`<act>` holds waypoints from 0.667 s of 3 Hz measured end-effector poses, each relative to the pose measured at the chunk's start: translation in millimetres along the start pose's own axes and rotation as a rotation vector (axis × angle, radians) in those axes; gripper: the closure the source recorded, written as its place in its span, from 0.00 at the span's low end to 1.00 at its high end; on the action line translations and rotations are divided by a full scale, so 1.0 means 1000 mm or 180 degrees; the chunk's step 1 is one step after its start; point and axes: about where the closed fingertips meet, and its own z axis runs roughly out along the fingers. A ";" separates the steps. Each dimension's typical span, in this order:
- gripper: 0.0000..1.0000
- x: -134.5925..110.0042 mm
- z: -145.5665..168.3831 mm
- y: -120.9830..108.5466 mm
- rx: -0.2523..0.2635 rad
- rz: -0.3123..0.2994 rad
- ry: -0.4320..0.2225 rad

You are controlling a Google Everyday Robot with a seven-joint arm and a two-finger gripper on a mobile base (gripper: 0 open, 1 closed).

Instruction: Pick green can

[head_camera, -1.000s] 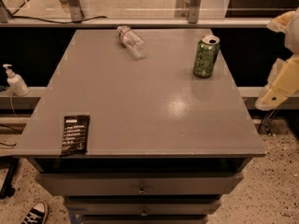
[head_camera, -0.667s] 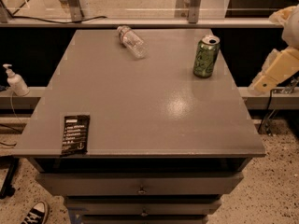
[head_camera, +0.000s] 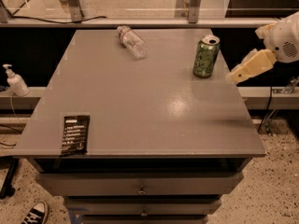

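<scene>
1. Grey tabletop (head_camera: 140, 106) first, and on its far left nothing stirs: the white pump dispenser (head_camera: 15, 80) stands off the table on the low ledge, just where it was a second ago
2. Moving right, the black packet (head_camera: 74, 134) lies flat near the front left corner, unmoved
3. Up at the back, the clear plastic bottle (head_camera: 131, 42) lies on its side, well apart from everything else. It has not rolled, and it is not the target
4. Now the one that matters: the green can (head_camera: 206, 56) stands upright near the back right of the table, close to the right edge, silver top up and untouched. It has held its spot through the whole second
5. And here is the change: the gripper (head_camera: 236, 74) is coming in from the right. A second ago it hung higher and well off the table's edge; now its pale tip reaches the table's right edge and points at the can's lower half, near it but with a clear gap between them. Behind it, the white arm housing (head_camera: 285, 41) has swung in too
6. Whether the gripper is spread or pressed together I cannot tell from this angle; it carries nothing
7. My read: this is the approach, with the grasp not yet begun. The path from the right looks free, since the bottle sits well away on the can's other side. The risk I see is a sideways nudge tipping a light, tall can before the gripper gets around it
</scene>
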 end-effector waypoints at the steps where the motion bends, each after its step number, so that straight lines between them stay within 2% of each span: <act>1: 0.00 0.002 0.031 -0.001 -0.0167 0.0303 -0.0290; 2: 0.00 -0.001 0.051 -0.007 -0.0216 0.0419 -0.0599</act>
